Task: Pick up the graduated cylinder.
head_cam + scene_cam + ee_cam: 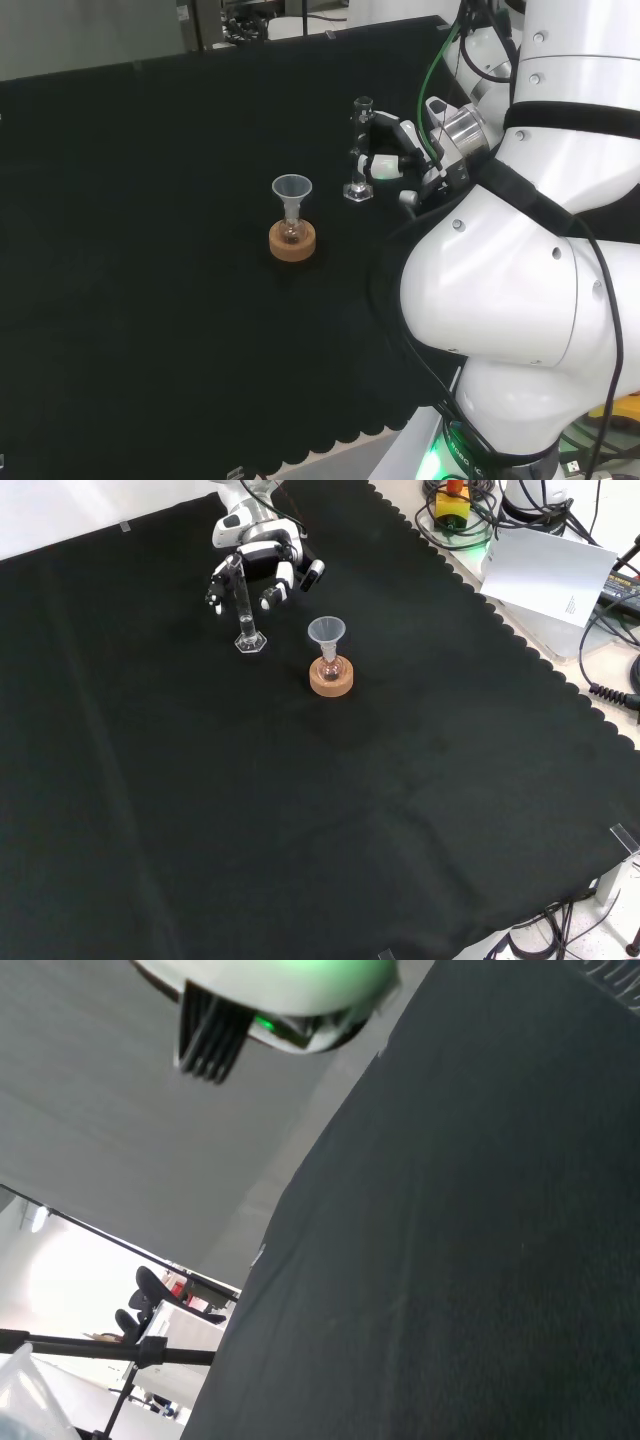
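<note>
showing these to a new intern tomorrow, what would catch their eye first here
Probably the black and white hand at the top of the front view, its fingers curled around an upright clear graduated cylinder whose base rests on the black cloth. Just to its right there, a small flask topped with a clear funnel sits in a cork ring. In the head view, the arm's big white links dominate the right side.

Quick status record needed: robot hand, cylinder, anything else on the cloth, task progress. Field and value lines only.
robot hand: at the graduated cylinder, fingers curled beside its tube; contact cannot be confirmed
graduated cylinder: upright, its base on the black cloth, not lifted
funnel: sits in a small flask on a cork ring, to the right of the cylinder in the front view, apart from it
task progress: cylinder not yet picked up
</note>
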You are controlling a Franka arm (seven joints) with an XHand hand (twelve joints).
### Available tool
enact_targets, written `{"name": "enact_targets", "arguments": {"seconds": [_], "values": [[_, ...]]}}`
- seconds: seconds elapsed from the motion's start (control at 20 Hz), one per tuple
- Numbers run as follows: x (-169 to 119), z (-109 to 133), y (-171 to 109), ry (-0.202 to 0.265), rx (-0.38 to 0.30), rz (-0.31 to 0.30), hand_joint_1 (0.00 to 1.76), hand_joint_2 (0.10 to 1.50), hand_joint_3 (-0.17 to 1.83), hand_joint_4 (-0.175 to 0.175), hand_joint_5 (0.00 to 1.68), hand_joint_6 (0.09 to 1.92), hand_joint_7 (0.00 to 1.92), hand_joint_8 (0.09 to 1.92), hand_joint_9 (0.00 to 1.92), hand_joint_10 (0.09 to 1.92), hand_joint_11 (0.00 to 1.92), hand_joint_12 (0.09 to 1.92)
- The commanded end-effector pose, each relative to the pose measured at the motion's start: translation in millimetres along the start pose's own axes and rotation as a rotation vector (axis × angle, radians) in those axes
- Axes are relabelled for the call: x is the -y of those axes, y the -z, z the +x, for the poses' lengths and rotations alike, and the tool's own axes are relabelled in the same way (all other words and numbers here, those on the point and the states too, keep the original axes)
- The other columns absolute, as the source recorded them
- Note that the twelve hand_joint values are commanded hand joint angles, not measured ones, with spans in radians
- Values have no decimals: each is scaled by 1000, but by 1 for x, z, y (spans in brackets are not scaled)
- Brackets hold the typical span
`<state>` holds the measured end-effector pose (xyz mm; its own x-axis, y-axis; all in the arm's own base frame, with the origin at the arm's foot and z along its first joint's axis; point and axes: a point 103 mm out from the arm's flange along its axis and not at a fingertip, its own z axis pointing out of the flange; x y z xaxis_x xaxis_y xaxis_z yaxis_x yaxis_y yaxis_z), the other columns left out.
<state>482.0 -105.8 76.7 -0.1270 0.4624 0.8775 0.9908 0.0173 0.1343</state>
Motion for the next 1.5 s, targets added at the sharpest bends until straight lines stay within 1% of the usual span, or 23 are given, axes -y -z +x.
{"name": "enact_targets", "arguments": {"seconds": [0.05, 0.3, 0.8, 1.3, 1.5], "values": [[0, -1, -2, 0, -6, -3, 1052, 598, 747, -45, 486, 544, 405, 638, 682, 550, 397, 1294], [-1, 0, -3, 2, -17, -9, 1057, 611, 741, -47, 499, 581, 425, 647, 729, 535, 465, 1257], [-1, -3, -6, -6, -30, -13, 1089, 653, 715, -48, 594, 668, 497, 645, 811, 479, 624, 1172], [-1, -4, -7, -9, -30, -12, 1098, 682, 705, -42, 616, 689, 504, 644, 825, 458, 663, 1145], [-1, -4, -4, -5, -26, 13, 1099, 686, 703, -41, 620, 693, 515, 648, 832, 457, 680, 1146]]}}
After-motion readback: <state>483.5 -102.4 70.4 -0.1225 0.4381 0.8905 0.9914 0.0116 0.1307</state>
